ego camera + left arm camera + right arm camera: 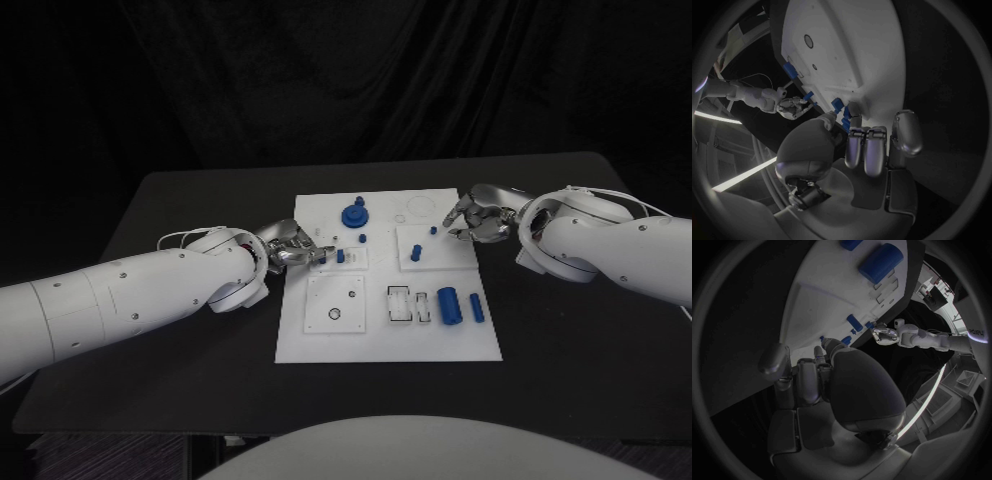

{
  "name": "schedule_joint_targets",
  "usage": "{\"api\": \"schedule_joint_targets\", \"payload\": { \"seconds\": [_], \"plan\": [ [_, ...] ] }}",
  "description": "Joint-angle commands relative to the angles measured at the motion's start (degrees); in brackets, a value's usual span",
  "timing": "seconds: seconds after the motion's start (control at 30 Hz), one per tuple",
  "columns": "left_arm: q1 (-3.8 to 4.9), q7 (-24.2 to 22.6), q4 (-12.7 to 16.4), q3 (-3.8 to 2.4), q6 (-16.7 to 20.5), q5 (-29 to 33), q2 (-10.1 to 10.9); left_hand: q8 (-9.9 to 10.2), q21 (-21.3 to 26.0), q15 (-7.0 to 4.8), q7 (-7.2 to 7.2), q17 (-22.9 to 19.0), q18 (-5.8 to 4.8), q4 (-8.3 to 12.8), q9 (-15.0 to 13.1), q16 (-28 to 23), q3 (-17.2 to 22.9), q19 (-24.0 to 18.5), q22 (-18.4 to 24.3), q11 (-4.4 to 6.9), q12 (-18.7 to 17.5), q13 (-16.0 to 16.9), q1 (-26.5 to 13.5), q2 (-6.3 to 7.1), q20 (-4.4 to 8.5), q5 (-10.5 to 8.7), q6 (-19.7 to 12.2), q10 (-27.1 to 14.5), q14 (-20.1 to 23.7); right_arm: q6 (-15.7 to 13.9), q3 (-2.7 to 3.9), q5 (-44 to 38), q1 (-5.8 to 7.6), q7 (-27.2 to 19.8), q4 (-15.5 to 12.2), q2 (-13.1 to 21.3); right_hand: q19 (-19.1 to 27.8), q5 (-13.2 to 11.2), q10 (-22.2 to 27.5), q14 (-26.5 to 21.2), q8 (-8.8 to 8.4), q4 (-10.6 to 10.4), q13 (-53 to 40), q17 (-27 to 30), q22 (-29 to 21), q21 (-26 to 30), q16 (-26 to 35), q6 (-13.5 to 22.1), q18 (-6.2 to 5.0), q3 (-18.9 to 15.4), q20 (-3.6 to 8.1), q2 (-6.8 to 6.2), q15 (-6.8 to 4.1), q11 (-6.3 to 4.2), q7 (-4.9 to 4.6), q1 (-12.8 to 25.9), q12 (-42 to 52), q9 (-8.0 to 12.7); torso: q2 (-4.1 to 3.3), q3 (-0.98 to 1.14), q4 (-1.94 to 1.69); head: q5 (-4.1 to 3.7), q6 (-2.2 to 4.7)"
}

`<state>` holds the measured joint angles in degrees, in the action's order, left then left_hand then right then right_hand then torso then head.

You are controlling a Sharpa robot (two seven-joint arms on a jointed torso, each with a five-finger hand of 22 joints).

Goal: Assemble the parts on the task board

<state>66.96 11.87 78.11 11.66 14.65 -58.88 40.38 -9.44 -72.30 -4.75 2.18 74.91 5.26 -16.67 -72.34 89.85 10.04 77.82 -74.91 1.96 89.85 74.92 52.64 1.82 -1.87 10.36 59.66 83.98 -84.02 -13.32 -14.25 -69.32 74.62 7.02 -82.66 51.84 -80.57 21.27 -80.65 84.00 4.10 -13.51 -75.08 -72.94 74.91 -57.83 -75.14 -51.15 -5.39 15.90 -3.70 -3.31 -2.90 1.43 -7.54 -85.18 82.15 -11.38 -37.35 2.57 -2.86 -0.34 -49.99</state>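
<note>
While both hands work at the board (387,335), the left hand (293,247), at its left edge, pinches a small blue peg (340,256) between thumb and fingertips. At the board's right edge the right hand (479,215) is curled; it holds nothing. A short cylinder (449,305) lies on the board's near right part. Such parts look light, rigid and smooth, so they are probably best pinched across the sides.
</note>
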Motion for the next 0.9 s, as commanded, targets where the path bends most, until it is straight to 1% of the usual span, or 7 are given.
{"api": "schedule_joint_targets", "payload": {
  "seconds": [0.03, 0.17, 0.27, 0.3, 0.37, 0.6, 0.9],
  "plan": [
    [-0.58, 1.09, -0.37, 0.44, -2.38, 0.16, -0.07, 0.43, 0.31, 0.51, 0.26, 15.09, -0.27, -0.10, 0.06, 0.15, -2.50, -0.04, -2.94, -0.45, 0.15, 15.08, -2.19, -1.02, -0.35, -0.57, 0.27, 6.02, -5.98, 0.54, 0.03, -0.06, -0.19, 0.86, 0.02, -0.02, 0.52, 0.34, 0.35, 1.31, -0.25, 0.12, -2.06, 0.07, 6.69, 0.30, 0.22, 0.36, -0.70, 0.37, 0.05, 0.34, 0.39, 0.09, 0.17, -0.01, -0.22, 0.09, -0.01, 0.00, 0.00, 0.04, -0.01],
    [-0.59, 0.72, -0.48, 0.44, -2.04, 0.16, 0.00, 0.58, 0.47, 0.51, 0.26, 15.09, -0.27, -0.15, -0.01, 0.15, -5.11, 0.00, -3.14, -0.48, 0.15, 15.08, -4.29, -2.71, -0.38, -0.91, 0.48, 6.02, -5.98, 0.58, 0.04, -0.06, -0.22, 0.85, 0.03, -0.05, 0.52, 0.34, 0.35, 1.31, -0.24, 0.12, -2.07, 0.07, 6.69, 0.33, 0.22, 0.36, -0.70, 0.37, 0.05, 0.33, 0.39, 0.09, 0.17, 0.01, -0.22, 0.09, -0.01, 0.00, 0.00, 0.12, -0.01],
    [-0.60, 0.58, -0.52, 0.44, -1.47, 0.16, 0.09, 0.43, 0.53, 0.51, 0.22, 15.09, -0.28, -0.19, -0.33, 0.15, -6.93, 0.10, -3.34, -0.44, 0.15, 15.08, -6.02, -4.39, -0.37, -1.13, 0.73, 6.02, -5.98, 0.60, 0.04, -0.06, -0.23, 0.84, 0.03, -0.05, 0.54, 0.34, 0.34, 1.31, -0.23, 0.12, -2.08, 0.07, 6.66, 0.45, 0.22, 0.37, -0.71, 0.39, 0.05, 0.28, 0.40, 0.12, 0.16, 0.09, -0.21, 0.09, -0.01, 0.00, 0.00, 0.19, -0.01],
    [-0.61, 0.50, -0.53, 0.44, -1.16, 0.16, 0.13, 0.09, 0.43, 0.47, 0.14, 15.09, -0.31, -0.21, -0.80, 0.15, -7.75, 0.25, -3.53, -0.38, 0.15, 15.08, -6.72, -5.57, -0.34, -1.29, 0.92, 6.02, -5.98, 0.60, 0.04, -0.06, -0.23, 0.84, 0.03, -0.04, 0.54, 0.34, 0.34, 1.31, -0.23, 0.12, -2.08, 0.07, 6.66, 0.45, 0.22, 0.37, -0.71, 0.39, 0.05, 0.28, 0.40, 0.12, 0.16, 0.09, -0.21, 0.09, -0.01, 0.00, 0.00, 0.22, -0.01],
    [-0.61, 0.32, -0.56, 0.44, -0.74, 0.16, 0.18, -0.18, 0.34, 0.43, 0.07, 15.09, -0.34, -0.17, -1.18, 0.15, -8.12, 0.36, -3.66, -0.34, 0.15, 15.08, -6.86, -6.19, -0.32, -1.26, 1.04, 6.02, -5.98, 0.62, 0.04, -0.06, -0.24, 0.83, 0.04, -0.03, 0.54, 0.34, 0.34, 1.31, -0.23, 0.12, -2.08, 0.07, 6.66, 0.45, 0.22, 0.37, -0.71, 0.39, 0.05, 0.28, 0.40, 0.12, 0.16, 0.09, -0.21, 0.09, -0.01, 0.00, 0.00, 0.28, -0.01],
    [-0.62, -2.06, -0.70, 0.44, 1.66, 0.16, 0.32, -1.14, 0.20, 0.30, -0.10, 15.09, -0.40, -0.17, -2.85, 0.15, -9.56, 0.61, -4.00, -0.19, 0.15, 15.08, -7.24, -8.25, -0.20, -1.17, 0.97, 6.02, -5.98, 0.71, 0.04, -0.06, -0.25, 0.82, 0.06, -0.06, 0.54, 0.34, 0.34, 1.31, -0.23, 0.12, -2.08, 0.07, 6.66, 0.45, 0.22, 0.37, -0.71, 0.39, 0.05, 0.28, 0.40, 0.12, 0.16, 0.09, -0.21, 0.09, -0.01, 0.00, 0.00, 0.44, -0.01],
    [-0.62, -3.82, -0.88, 0.44, 2.23, 0.16, 0.40, -1.73, 0.16, 0.25, -0.18, 15.09, -0.42, -0.17, -3.83, 0.15, -10.63, 0.72, -4.19, -0.13, 0.15, 15.08, -7.25, -9.04, -0.15, -1.55, 0.90, 6.02, -5.98, 0.83, 0.04, -0.06, -0.27, 0.82, 0.09, -0.11, 0.54, 0.36, 0.36, 1.30, -0.21, 0.13, -2.04, 0.11, 6.66, 0.49, 0.25, 0.36, -0.71, 0.46, 0.04, 0.33, 0.42, 0.13, 0.15, 0.12, -0.23, 0.10, -0.01, 0.00, 0.00, 0.57, -0.01]
  ]
}}
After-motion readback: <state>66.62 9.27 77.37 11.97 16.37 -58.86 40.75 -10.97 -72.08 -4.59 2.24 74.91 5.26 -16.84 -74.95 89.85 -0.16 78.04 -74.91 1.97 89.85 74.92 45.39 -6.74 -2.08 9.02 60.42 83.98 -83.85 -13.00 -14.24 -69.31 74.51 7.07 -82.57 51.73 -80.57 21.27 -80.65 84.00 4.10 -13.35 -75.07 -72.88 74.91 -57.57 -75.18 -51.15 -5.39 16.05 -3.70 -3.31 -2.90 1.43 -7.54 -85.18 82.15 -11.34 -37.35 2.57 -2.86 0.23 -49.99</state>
